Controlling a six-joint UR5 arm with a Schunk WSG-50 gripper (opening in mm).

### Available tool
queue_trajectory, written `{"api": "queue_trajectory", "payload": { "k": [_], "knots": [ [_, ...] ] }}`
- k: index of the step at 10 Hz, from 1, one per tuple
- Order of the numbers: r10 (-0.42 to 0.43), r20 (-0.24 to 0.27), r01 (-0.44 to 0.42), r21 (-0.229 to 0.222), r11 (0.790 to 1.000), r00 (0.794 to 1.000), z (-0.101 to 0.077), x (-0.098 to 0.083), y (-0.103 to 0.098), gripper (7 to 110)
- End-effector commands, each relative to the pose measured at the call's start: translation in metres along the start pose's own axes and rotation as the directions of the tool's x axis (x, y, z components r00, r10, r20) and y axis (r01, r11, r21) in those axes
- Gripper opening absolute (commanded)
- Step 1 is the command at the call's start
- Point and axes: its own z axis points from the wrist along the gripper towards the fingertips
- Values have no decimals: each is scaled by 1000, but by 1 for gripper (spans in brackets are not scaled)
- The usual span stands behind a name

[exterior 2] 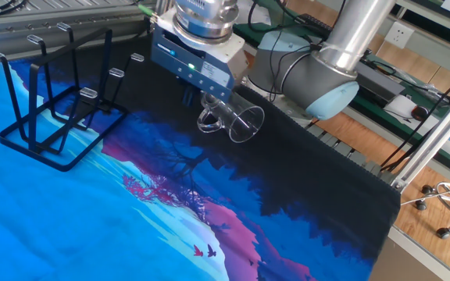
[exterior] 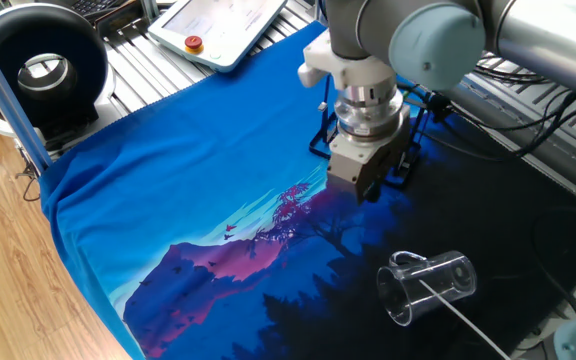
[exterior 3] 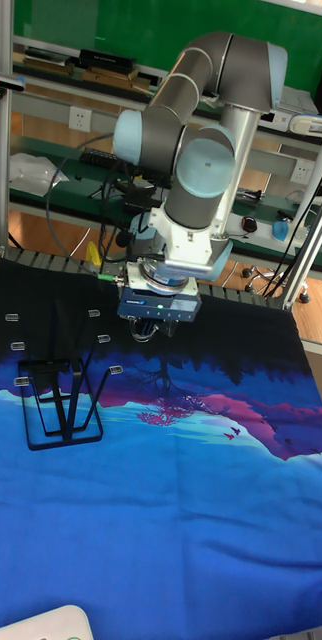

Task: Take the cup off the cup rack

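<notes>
**Cup already off the rack; the arm is clear of it**

The small clear tapered tumbler [exterior: 428,287] lies on its side on the blue landscape-print cloth [exterior: 168,190] that covers the desk, well apart from the black wire cup rack [exterior 2: 53,109] with its thin upright pegs. In the other fixed view the tumbler [exterior 2: 237,121] rests on the dark part of the cloth with its open mouth turned away from the rack, and every peg of the rack that shows is bare. A thin pale line crosses the tumbler in one fixed view; what it is cannot be told.

The UR5 arm's gripper [exterior: 360,190] hangs above the cloth between the rack and the tumbler, nearer the rack in one fixed view, and touches neither. Its fingers hold nothing. How wide they stand cannot be told: the gripper body hides them in the tall fixed view [exterior 3: 146,332], and the other two views show only dark stubs below the body.

Judged from how things lie, the removal itself looks done: the cup is off its peg and set down, though on its side rather than upright. What is left seems to be only the retreat. That calls for a rise away from the rack without brushing the pegs, and with no swing back over the tumbler, which could roll if nudged.
</notes>
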Motion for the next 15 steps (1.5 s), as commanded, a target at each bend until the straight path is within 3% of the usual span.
{"api": "queue_trajectory", "payload": {
  "k": [1,2,3,5,6,8,10,11,12,13,14,15],
  "knots": [
    [-43,191,56,-63,996,981,-8,-47,16,7],
    [-50,243,75,-94,993,969,-11,-59,26,7],
    [-37,238,53,-62,997,971,-10,-59,16,7],
    [11,148,-2,-60,998,989,-6,-37,13,7],
    [31,74,-27,-62,998,997,-8,8,21,7],
    [31,60,-31,-3,1000,998,9,62,15,7],
    [56,6,-56,8,998,998,22,97,19,7],
    [72,-29,-72,-20,997,997,27,107,28,7],
    [78,-43,-80,-57,995,996,29,109,40,7],
    [74,-29,-76,-63,995,997,30,101,40,7],
    [55,-10,-55,-36,998,998,27,90,30,7],
    [10,46,-10,-1,1000,999,27,76,22,7]
  ]
}}
